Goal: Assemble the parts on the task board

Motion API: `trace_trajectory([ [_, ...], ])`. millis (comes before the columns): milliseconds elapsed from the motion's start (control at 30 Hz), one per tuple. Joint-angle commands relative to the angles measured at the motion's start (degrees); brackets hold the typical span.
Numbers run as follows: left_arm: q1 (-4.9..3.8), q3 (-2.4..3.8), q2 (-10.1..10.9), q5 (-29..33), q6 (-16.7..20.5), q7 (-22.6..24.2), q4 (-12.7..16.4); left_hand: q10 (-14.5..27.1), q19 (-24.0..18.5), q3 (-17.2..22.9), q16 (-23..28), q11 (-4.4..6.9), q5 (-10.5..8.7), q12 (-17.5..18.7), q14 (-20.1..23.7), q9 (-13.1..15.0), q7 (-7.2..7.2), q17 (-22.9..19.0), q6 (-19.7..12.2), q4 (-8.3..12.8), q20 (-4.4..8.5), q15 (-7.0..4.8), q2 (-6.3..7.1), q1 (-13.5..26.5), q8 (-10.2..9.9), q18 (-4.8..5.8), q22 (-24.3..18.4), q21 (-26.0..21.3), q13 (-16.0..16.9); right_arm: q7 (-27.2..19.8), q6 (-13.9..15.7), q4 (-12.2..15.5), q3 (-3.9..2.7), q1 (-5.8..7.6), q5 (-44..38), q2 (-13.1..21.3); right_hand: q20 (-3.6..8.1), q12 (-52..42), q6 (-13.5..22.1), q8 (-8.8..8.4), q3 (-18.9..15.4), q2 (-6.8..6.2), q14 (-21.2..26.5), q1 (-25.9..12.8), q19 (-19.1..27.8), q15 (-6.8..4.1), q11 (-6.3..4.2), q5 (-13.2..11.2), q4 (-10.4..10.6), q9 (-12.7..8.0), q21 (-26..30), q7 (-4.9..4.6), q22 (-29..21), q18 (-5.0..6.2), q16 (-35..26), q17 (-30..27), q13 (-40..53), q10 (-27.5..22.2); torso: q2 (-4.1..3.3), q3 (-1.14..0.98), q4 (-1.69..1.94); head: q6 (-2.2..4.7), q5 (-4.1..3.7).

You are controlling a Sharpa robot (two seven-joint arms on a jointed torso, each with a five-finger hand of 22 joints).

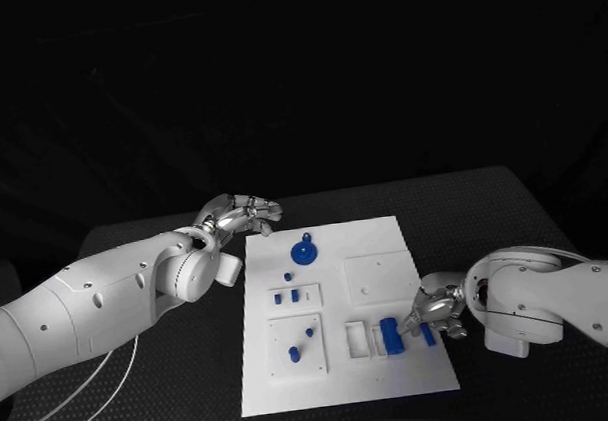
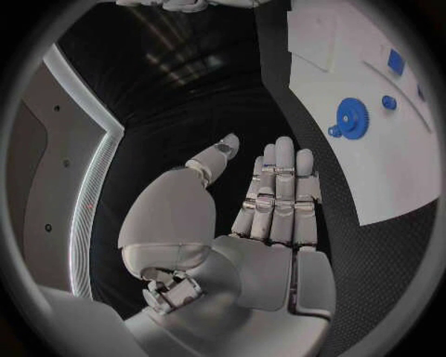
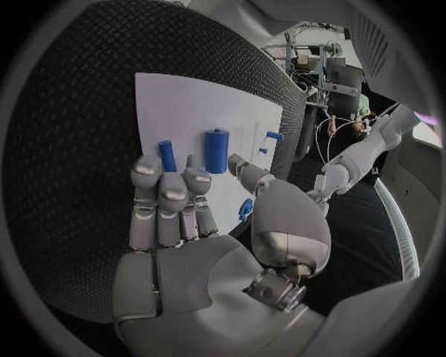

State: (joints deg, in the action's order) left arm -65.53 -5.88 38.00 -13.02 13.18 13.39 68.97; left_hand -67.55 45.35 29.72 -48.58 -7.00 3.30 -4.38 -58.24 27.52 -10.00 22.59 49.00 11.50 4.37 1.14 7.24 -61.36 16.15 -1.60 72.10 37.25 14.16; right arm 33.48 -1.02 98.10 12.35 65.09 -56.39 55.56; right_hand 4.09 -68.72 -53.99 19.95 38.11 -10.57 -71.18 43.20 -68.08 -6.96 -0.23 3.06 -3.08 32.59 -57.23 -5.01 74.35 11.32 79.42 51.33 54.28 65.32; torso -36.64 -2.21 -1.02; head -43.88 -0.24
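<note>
Board (image 1: 346,312): laid flat in the middle of the black surface (image 1: 162,385), between the two arms; white, with raised white panels on it.
Right robot hand (image 1: 437,310): seen at the board's right edge, near its front corner; fingers are held bent and side by side in the right wrist view, thumb apart, nothing gripped. Fingertips (image 3: 160,182) are seen well above the board, close to the blue parts.
Parts by the right robot hand: a thick blue cylinder (image 1: 390,335) is seen beside a white slotted block (image 1: 358,339); a thinner blue peg (image 1: 427,334) lies just beside it, nearer the hand. In the right wrist view both are seen lying on the board, cylinder (image 3: 215,151) and peg (image 3: 166,155), apart from each other.
Left robot hand (image 1: 242,214): held over the surface just off the board's far left corner; in the left wrist view its fingers (image 2: 282,190) are stretched flat and together, thumb out to the side, nothing held.
Gear (image 1: 305,250): blue, lying on the board's far part, closest to the left robot hand.
Other parts: small blue pegs (image 1: 286,298) are seen standing in the panels on the board's left half.
</note>
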Motion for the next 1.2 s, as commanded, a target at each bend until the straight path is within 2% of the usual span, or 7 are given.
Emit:
trace_trajectory([
  [33,0.0,0.03,0.01,0.34,-0.92,0.8,0.38,0.41,0.31,-0.04,0.38,0.09,0.28,0.01,-0.31,-0.09,-0.03,0.06,-0.31,-0.36,0.13,0.01,-0.06,0.44,0.28,-0.59,0.07,-0.3,-0.04,0.81,1.68,0.15,0.09,-0.39,-0.72,-0.71,0.25,-0.23,-0.78,-0.42,-0.25,-0.41,-0.31,-1.38,-0.26,-0.08,-0.67,-0.26,0.32,0.08,-0.24,-0.53,-0.08,3.68,-0.19,0.27,0.19,-0.54,-0.04,0.07,0.06,-0.47,-0.05],
  [133,0.01,0.03,0.0,0.34,-0.96,0.81,0.48,0.42,0.3,-0.05,0.4,0.09,0.28,0.01,-0.3,-0.1,-0.03,0.08,-0.33,-0.39,0.13,0.01,-0.07,0.49,0.28,-0.59,0.08,-0.31,-0.04,0.72,2.34,0.01,0.09,-0.58,-0.8,-1.56,0.32,-0.17,-0.77,-0.58,0.16,-1.01,-0.38,-1.98,-0.33,-0.09,-0.68,-0.25,0.37,0.11,-0.31,-0.53,-0.11,3.68,-0.29,0.53,0.36,-0.48,-0.05,0.1,0.01,-0.6,0.04],
  [400,0.01,0.03,-0.1,0.34,-1.09,0.77,0.67,0.44,0.29,-0.07,0.43,0.09,0.28,0.01,-0.29,-0.12,-0.04,0.12,-0.38,-0.47,0.14,0.01,-0.09,0.57,0.26,-0.6,0.13,-0.34,-0.04,1.08,1.29,-1.29,0.33,-1.44,-3.25,-3.01,0.36,0.09,-0.14,-1.32,0.99,-2.51,-0.51,-3.56,-0.4,0.1,-0.45,-0.24,0.95,-0.03,-0.37,-0.78,-0.26,3.68,-0.67,1.08,0.74,-0.51,-0.03,0.16,0.06,-0.89,0.07],
  [733,0.01,0.03,-0.17,0.34,-1.21,0.65,0.77,0.47,0.28,-0.09,0.48,0.08,0.29,0.02,-0.28,-0.15,-0.07,0.18,-0.48,-0.55,0.14,0.01,-0.14,0.66,0.22,-0.61,0.18,-0.37,-0.05,1.12,1.73,-2.67,0.48,-2.33,-4.74,-4.84,0.41,0.19,0.26,-1.73,1.35,-2.62,-0.58,-3.81,-0.38,0.26,-0.3,-0.24,0.8,-0.14,-0.38,-0.94,-0.33,3.68,-0.87,1.34,0.96,-0.59,-0.03,0.16,0.01,-1.06,0.34],
  [967,0.01,0.03,-0.2,0.34,-1.37,0.55,0.89,0.5,0.27,-0.09,0.49,0.08,0.29,0.03,-0.28,-0.17,-0.08,0.21,-0.52,-0.57,0.14,0.01,-0.16,0.68,0.21,-0.61,0.21,-0.39,-0.05,1.14,2.71,-3.08,0.64,-2.48,-5.67,-5.62,0.36,0.26,0.13,-1.88,1.66,-1.41,-0.69,-3.57,-0.3,0.36,-0.22,-0.24,-0.14,-0.14,-0.48,-1.01,-0.34,3.68,-1.1,1.68,1.25,-0.57,-0.06,0.13,-0.04,-1.24,0.53],
  [1133,0.01,0.03,-0.27,0.34,-1.39,0.54,0.91,0.5,0.27,-0.09,0.51,0.07,0.29,0.03,-0.27,-0.18,-0.09,0.23,-0.54,-0.59,0.14,0.01,-0.19,0.69,0.2,-0.61,0.22,-0.4,-0.05,1.15,3.14,-3.4,0.7,-2.49,-5.67,-6.05,0.19,0.36,-0.29,-1.94,1.59,1.4,-0.86,-3.28,-0.19,0.37,-0.24,-0.24,-2.28,-0.11,-0.74,-0.99,-0.26,3.68,-1.32,2.14,1.55,-0.35,-0.06,0.15,-0.09,-1.1,0.69],
  [1200,0.01,0.03,-0.27,0.34,-1.41,0.48,0.91,0.51,0.27,-0.09,0.51,0.07,0.29,0.03,-0.27,-0.18,-0.09,0.24,-0.55,-0.59,0.14,0.01,-0.2,0.7,0.2,-0.61,0.23,-0.4,-0.05,1.15,3.15,-3.64,0.73,-2.49,-5.69,-6.29,0.09,0.46,-0.46,-1.99,1.43,1.95,-0.91,-3.54,-0.08,0.37,-0.25,-0.26,-3.11,-0.12,-0.8,-0.97,-0.25,3.68,-1.44,2.34,1.64,-0.28,-0.06,0.17,-0.08,-1.15,0.69],
])
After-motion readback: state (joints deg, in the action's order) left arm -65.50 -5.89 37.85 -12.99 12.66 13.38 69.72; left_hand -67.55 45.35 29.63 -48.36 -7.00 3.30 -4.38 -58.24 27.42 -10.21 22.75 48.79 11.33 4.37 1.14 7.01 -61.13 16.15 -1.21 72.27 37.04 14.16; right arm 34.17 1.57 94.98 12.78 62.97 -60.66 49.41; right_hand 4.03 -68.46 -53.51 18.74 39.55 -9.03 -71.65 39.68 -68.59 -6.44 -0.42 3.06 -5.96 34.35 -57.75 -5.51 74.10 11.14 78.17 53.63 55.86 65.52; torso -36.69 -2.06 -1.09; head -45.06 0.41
